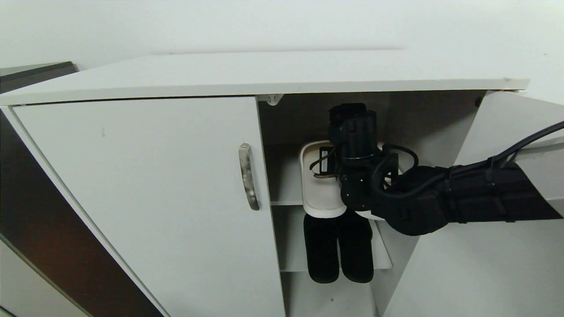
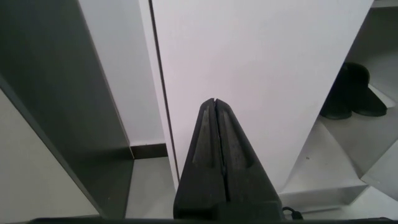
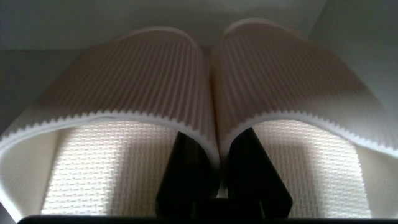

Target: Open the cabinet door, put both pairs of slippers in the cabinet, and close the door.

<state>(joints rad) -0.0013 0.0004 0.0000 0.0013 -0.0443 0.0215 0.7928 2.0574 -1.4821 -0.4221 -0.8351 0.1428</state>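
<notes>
- Up on the top shelf point(image 1: 284, 193) of the cabinet point(image 1: 264, 75), we see the white slippers point(image 1: 319, 185) side by side, and our right arm is inside with them.
- Our right pincer point(image 3: 219, 186) is closed on the white slippers. One finger goes into each slipper, and the two inner sides are squeezed between the fingers.
- The white slippers lie straight ahead of this pincer. Their long way runs front to back, the same way as the arm, with toes deep inside and heels near the front edge of the shelf.
- We cannot tell if they rest flat on the shelf.
- Just below, the black slippers point(image 1: 337, 251) lie on the lower shelf point(image 1: 288, 255), and their heels stick out over its front edge.
- We think the next move is to let go and pull straight back along that same line, so the slippers do not get dragged out.
- The open door point(image 1: 462, 264) stands on the right, beside our right arm, so that arm is nearer for pushing it shut.
- Our left pincer point(image 2: 214, 109) is closed on nothing, in front of the shut door point(image 1: 154, 198).
</notes>
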